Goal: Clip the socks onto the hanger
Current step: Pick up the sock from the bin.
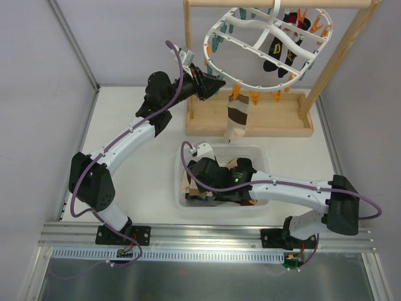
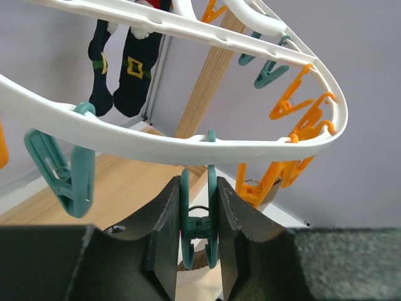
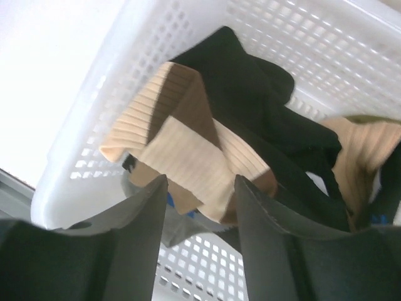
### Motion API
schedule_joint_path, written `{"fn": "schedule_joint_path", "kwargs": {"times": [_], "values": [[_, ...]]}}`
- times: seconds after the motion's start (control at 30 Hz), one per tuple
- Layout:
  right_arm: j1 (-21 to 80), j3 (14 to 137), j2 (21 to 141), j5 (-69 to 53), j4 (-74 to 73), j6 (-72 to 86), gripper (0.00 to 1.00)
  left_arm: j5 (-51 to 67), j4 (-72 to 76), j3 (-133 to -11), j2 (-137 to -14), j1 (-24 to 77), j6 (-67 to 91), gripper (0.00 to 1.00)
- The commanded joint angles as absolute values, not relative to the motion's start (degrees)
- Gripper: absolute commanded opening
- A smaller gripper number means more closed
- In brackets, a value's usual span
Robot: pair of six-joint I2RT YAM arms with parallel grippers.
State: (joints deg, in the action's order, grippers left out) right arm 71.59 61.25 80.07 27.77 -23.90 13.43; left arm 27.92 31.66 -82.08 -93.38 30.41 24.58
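Observation:
The white oval hanger [image 1: 263, 44] hangs from a wooden frame, with orange and teal pegs round its rim. A tan, brown and white banded sock [image 1: 238, 119] hangs from its near rim. My left gripper [image 1: 216, 84] is at that rim; in the left wrist view it [image 2: 199, 188] is shut on a teal peg [image 2: 199, 219] under the ring [image 2: 156, 147], squeezing its handles. My right gripper [image 1: 191, 185] is inside the basket; in the right wrist view it [image 3: 200, 182] is open just above a tan ribbed sock [image 3: 188, 157], next to a black sock [image 3: 250, 94].
The white perforated basket [image 1: 257, 150] holds the sock pile in front of the wooden frame base [image 1: 276, 119]. Black patterned socks [image 2: 135, 69] hang from the far side of the hanger. A frame post [image 1: 332, 63] rises at the right.

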Motion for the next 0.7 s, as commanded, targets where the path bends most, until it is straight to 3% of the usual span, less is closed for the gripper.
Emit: {"fn": "schedule_joint_path", "kwargs": {"times": [0.0,0.67], "values": [[73.56,66.78,85.42,29.52,-24.6,14.67,0.51,29.8,28.92,-80.42,-91.32,30.67,23.82,0.0],[74.36,76.73,102.91,40.52,-27.68,19.6,0.46,30.67,29.09,-79.1,-90.79,30.59,23.2,0.0]]}}
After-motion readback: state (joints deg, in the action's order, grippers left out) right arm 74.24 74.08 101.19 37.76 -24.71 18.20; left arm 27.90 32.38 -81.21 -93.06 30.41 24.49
